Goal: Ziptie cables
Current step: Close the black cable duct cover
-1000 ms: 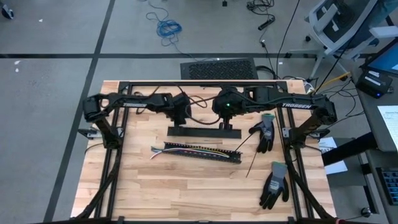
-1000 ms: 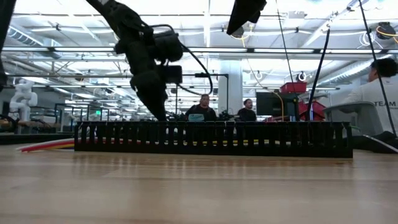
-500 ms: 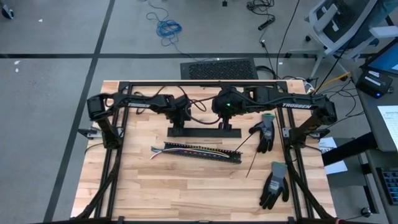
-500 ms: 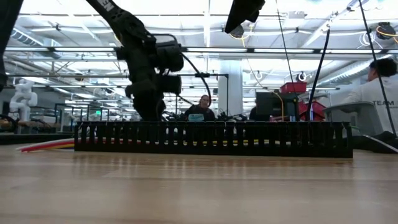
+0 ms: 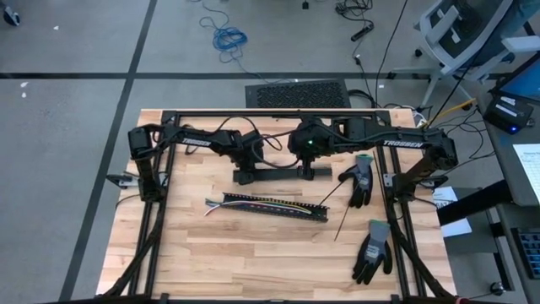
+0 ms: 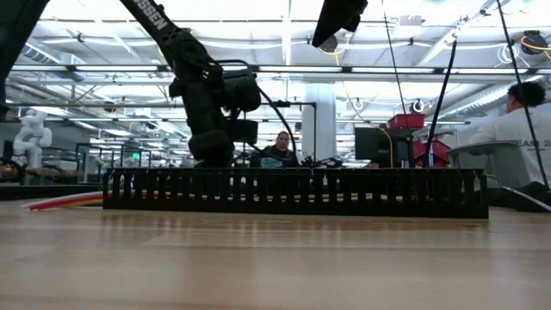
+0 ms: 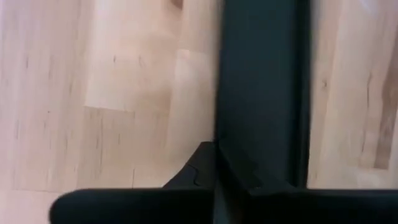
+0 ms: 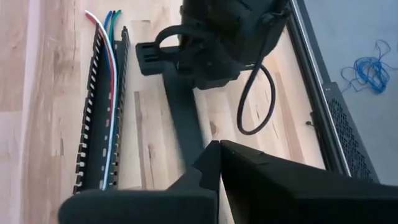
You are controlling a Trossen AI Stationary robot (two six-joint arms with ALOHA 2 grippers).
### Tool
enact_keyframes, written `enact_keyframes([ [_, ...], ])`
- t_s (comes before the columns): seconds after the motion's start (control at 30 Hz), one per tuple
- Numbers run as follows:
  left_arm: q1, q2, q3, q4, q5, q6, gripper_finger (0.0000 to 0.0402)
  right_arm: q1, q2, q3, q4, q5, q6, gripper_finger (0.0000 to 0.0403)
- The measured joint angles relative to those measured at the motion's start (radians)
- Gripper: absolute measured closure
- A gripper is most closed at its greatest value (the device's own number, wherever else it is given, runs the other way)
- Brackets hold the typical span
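The cables (image 5: 253, 203) lie lengthwise in a black slotted duct (image 5: 268, 208) at mid-table. Their coloured ends stick out of its left end (image 8: 102, 18) and rest on the wood (image 6: 60, 202). A flat black bar (image 5: 278, 175) lies on the table beyond the duct. My left gripper (image 5: 245, 173) is low over that bar's left end, fingers shut (image 7: 216, 146); the duct hides its tip in the low view (image 6: 211, 155). My right gripper (image 5: 309, 171) is shut (image 8: 216, 144) and hangs high above the table (image 6: 331, 34). My left gripper comes from above at the black bar's left end (image 8: 149, 59), fingers pointing down and shut. The bar (image 7: 261, 93) runs right past its fingertips. Whether they touch it, I cannot tell.
Two thin black zip-tie strips (image 5: 336, 195) (image 5: 342, 226) lie to the right of the duct. Two grey-black gloves (image 5: 360, 181) (image 5: 371, 251) lie near the right edge. The arms' black frame rails (image 5: 156, 228) run along both table sides. Bare wood (image 5: 253, 262) stretches toward the near edge.
My left gripper has moved down and toward the table's near edge, slightly rightward, and now stands at the black bar's left end.
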Motion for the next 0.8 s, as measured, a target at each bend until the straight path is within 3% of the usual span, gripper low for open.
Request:
enact_keyframes([
  [0.23, -0.012, -0.076, -0.009, -0.023, -0.064, -0.007, 0.0399, 0.0, 0.0, 0.0, 0.007, 0.014, 0.036, 0.0403],
  [0.43, -0.032, -0.208, -0.013, -0.073, -0.137, 0.003, 0.0401, -0.008, -0.004, 0.0, -0.003, 0.152, 0.073, 0.0403],
  [0.8, -0.045, -0.349, -0.011, -0.223, -0.2, 0.083, 0.0401, -0.153, -0.014, -0.068, -0.068, 0.204, 0.296, 0.0403],
])
